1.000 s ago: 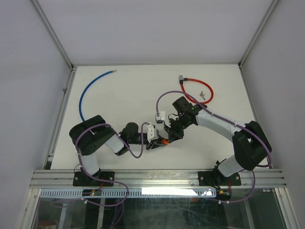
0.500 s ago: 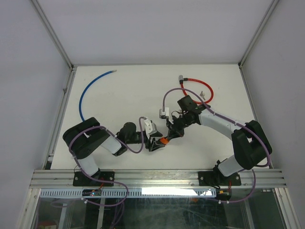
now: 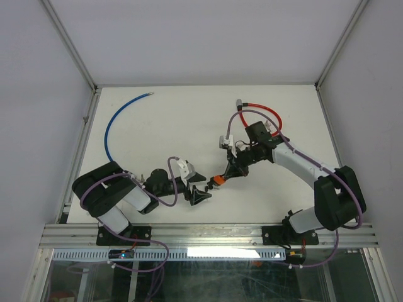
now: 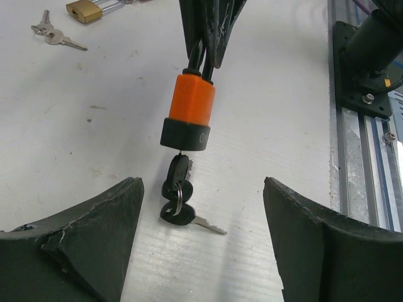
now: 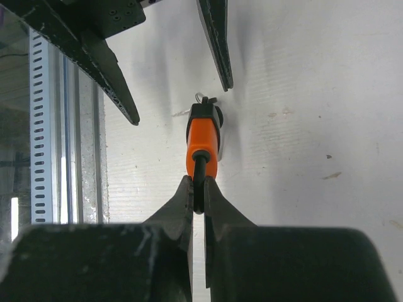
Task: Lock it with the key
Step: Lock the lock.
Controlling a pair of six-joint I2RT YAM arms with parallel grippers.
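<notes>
Spread wide and holding nothing, the left gripper's (image 4: 201, 189) jaws stand low over the white table (image 3: 164, 126), with a bunch of keys (image 4: 178, 202) between them. One key sits in the black base of the orange padlock (image 4: 191, 107), which hangs just above (a second key on the ring hangs above the table). Beyond it, the right gripper (image 5: 198, 189) is pinched tight on the padlock's shackle. Farther back lie a brass padlock (image 4: 84, 9), a red cable (image 3: 267, 112) and a blue cable (image 3: 107, 132).
</notes>
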